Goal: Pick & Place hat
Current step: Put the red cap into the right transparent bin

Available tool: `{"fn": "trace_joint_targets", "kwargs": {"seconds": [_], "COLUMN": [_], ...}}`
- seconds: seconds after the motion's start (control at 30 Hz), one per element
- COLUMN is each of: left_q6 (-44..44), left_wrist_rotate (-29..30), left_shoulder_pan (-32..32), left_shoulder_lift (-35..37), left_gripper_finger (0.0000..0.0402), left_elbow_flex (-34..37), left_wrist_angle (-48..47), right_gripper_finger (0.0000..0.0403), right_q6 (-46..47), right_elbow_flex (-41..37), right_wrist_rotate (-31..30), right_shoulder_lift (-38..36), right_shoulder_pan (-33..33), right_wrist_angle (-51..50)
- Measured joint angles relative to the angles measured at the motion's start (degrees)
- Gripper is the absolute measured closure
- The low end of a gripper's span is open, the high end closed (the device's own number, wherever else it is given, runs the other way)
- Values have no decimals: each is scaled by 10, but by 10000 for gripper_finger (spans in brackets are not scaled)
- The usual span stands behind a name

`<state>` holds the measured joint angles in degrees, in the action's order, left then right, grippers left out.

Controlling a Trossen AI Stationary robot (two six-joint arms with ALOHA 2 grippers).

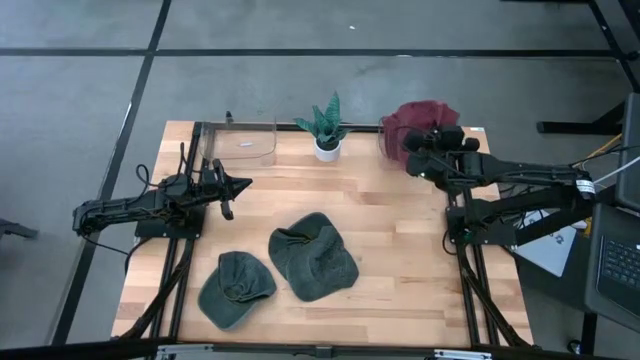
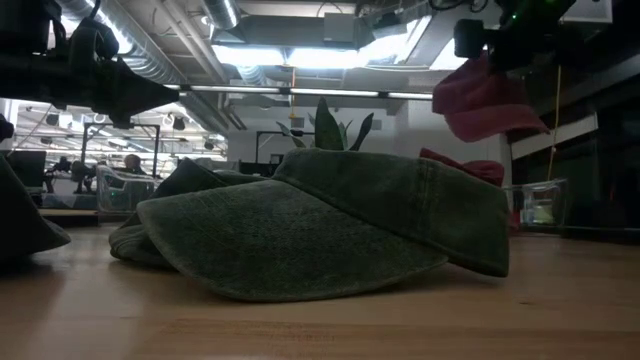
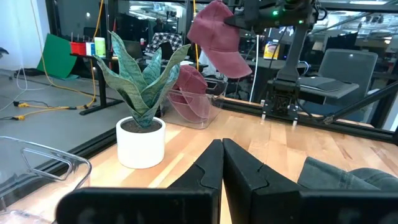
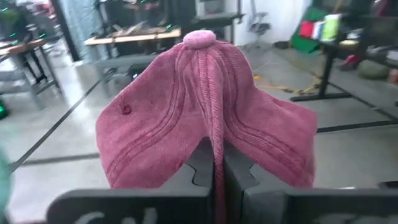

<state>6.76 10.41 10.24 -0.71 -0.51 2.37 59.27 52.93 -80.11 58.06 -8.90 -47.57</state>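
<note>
My right gripper (image 1: 412,146) is at the far right of the table, shut on a maroon hat (image 4: 205,106) that it holds in the air over a clear bin (image 3: 199,115). A second maroon hat (image 3: 189,84) lies inside that bin. Two green hats lie on the table: a larger one (image 1: 313,256) in the near middle and a smaller one (image 1: 236,288) nearer the left. My left gripper (image 1: 243,184) is shut and touches nothing; it hovers at the left, pointing toward the table's middle. My right gripper pinches a raised fold of the maroon hat's crown (image 4: 215,134) between its two fingers. The cloth is bunched into a ridge that runs up to the top button (image 4: 199,39). The hat (image 2: 485,100) is lifted clear and hangs below the fingers, above the bin.
A potted plant in a white pot (image 1: 327,135) stands at the far middle. A clear container (image 1: 248,140) sits at the far left. The bare wooden tabletop (image 1: 400,215) stretches between the green hats and the right arm's base.
</note>
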Motion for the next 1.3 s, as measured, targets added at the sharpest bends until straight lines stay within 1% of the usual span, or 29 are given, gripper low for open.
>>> {"fn": "trace_joint_targets", "kwargs": {"seconds": [0.1, 0.23, 0.4, 0.67, 0.73, 0.8, 0.87, 0.93, 1.03, 1.1, 1.17, 1.3], "left_q6": [0, 0, 0, 0, 0, 0, 0, 0, 0, 0, 0, 0], "left_wrist_rotate": [0, 0, 0, 0, 0, 0, 0, 0, 0, 0, 0, 0], "left_shoulder_pan": [0, 0, 0, 0, 0, 0, 0, 0, 0, 0, 0, 0], "left_shoulder_lift": [0, 0, 0, 0, 0, 0, 0, 0, 0, 0, 0, 0], "left_gripper_finger": [398, 398, 398, 398, 398, 398, 398, 397, 398, 397, 398, 398], "left_elbow_flex": [0, 0, 0, 0, 0, 0, 0, 0, 0, 0, 0, 0], "left_wrist_angle": [0, 0, 0, 0, 0, 0, 0, 0, 0, 0, 0, 0], "right_gripper_finger": [395, 397, 399, 399, 399, 399, 399, 399, 400, 400, 400, 398], "right_q6": [3, -8, -55, -145, -176, -224, -274, -305, -298, -288, -299, -323], "right_elbow_flex": [0, 0, 0, 0, 0, 0, 0, 0, 0, 1, 2, 2], "right_wrist_rotate": [-1, 0, 4, 9, 32, 75, 137, 213, 314, 352, 359, 314], "right_shoulder_lift": [4, 21, 55, 102, 106, 109, 109, 109, 104, 101, 98, 95], "right_shoulder_pan": [-21, -42, -62, -96, -102, -108, -116, -126, -143, -158, -171, -193], "right_wrist_angle": [5, 35, 94, 159, 189, 231, 274, 318, 351, 351, 341, 323]}}
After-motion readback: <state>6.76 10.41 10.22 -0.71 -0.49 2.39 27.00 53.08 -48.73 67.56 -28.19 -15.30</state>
